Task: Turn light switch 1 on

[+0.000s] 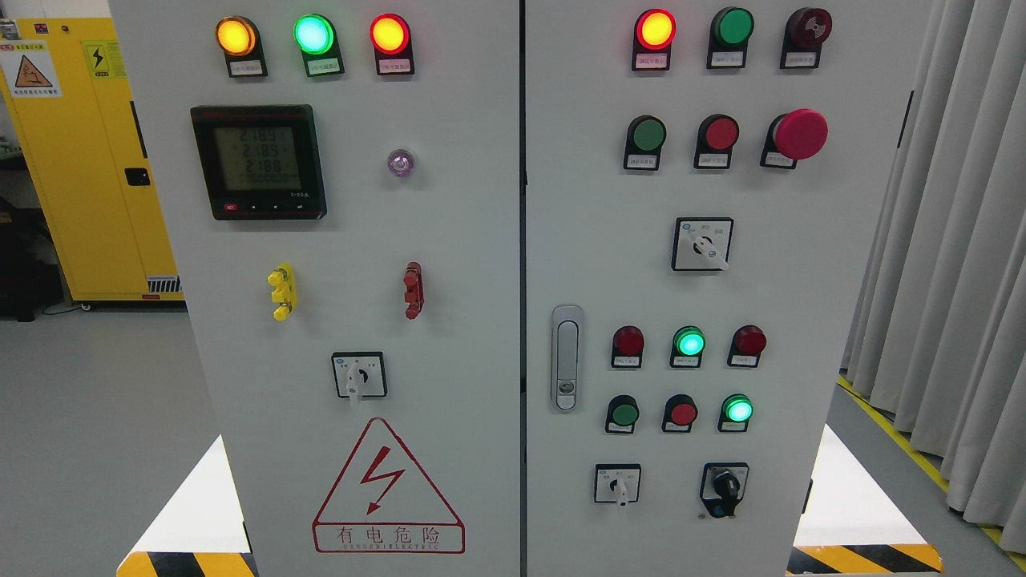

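A grey electrical cabinet (481,240) with two doors fills the head view. Its right door carries rows of buttons and lamps: a lit red lamp (655,30) at the top, unlit green (646,135) and red (720,133) buttons below it, and a red mushroom button (799,134). Lower down sit a lit green lamp (688,343), a green button (623,414), a red button (682,413) and a lit green button (737,409). Rotary switches show at the middle (702,244) and the bottom (617,483) (725,486). Neither of my hands shows.
The left door holds orange (236,36), green (313,34) and red (389,34) lit lamps, a digital meter (258,161), yellow (282,292) and red (413,290) terminals and a rotary switch (358,375). A yellow cabinet (88,160) and curtains (954,264) flank the two doors.
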### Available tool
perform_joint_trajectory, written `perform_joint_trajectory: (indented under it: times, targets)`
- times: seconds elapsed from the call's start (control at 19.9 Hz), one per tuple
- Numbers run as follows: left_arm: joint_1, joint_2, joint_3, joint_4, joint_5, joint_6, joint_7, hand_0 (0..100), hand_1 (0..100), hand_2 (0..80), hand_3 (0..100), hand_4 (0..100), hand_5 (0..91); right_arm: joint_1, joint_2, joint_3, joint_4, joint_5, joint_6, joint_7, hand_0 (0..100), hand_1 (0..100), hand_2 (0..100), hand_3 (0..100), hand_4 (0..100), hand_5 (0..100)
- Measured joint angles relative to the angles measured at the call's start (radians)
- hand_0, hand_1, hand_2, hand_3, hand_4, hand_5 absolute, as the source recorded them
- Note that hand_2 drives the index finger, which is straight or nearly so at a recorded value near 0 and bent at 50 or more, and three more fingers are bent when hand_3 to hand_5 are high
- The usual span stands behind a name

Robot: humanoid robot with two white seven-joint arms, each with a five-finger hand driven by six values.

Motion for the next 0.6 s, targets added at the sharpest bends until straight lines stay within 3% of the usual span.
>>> perform_joint_trajectory:
  times: [0.25, 0.6]
  targets:
    - [-0.051, -0.013, -0.011, -0.033, -0.020, 0.034, 0.046, 13, 53, 64.3, 87, 84, 81.6, 0.000, 0.000, 0.000, 0.000, 0.000, 0.000, 0.000, 0, 50, 4, 0, 0, 0]
    - [-0.134, -0.048, -0.032, -0.059, -0.059, 0.157, 0.085, 9, 58, 63.2, 88, 85, 81.2, 0.000, 0.000, 0.000, 0.000, 0.000, 0.000, 0.000, 0, 50, 4, 0, 0, 0]
